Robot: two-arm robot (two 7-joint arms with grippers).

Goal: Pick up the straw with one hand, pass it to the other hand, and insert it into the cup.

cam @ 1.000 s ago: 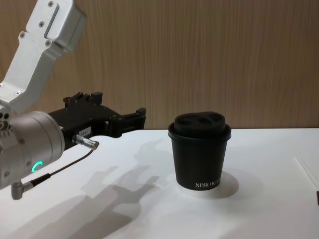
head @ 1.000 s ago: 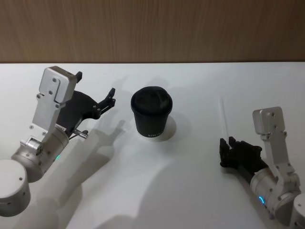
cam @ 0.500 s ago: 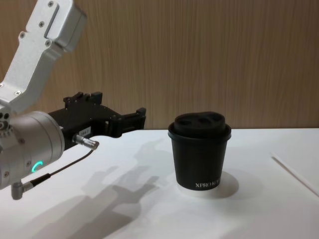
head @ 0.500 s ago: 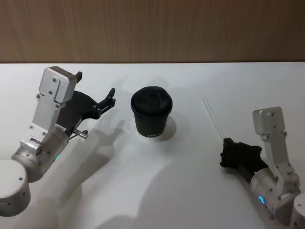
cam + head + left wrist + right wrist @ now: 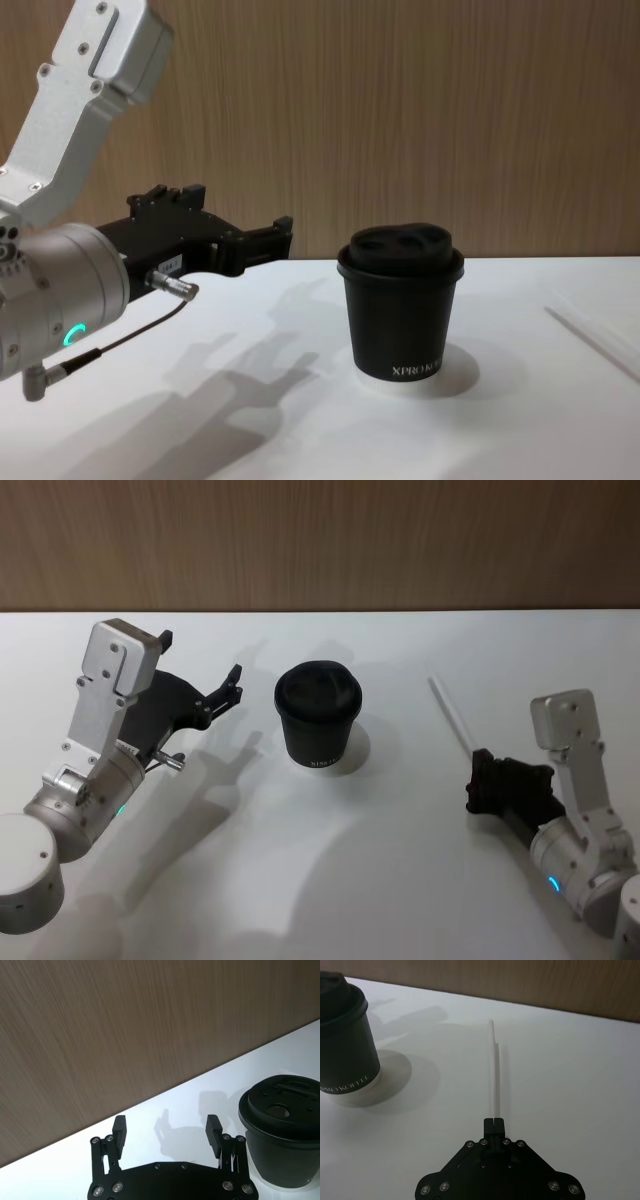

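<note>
- Paper cup, small and black with a domed black lid, stands upright on the white table.
- Right of the cup, the small blocky black right gripper has its 2 fingers pinched together on 1 end of the long thin white straw.
- Left of the cup, the long black left gripper with its silver wrist hovers, 2 fingers spread wide, holding nothing.
</note>
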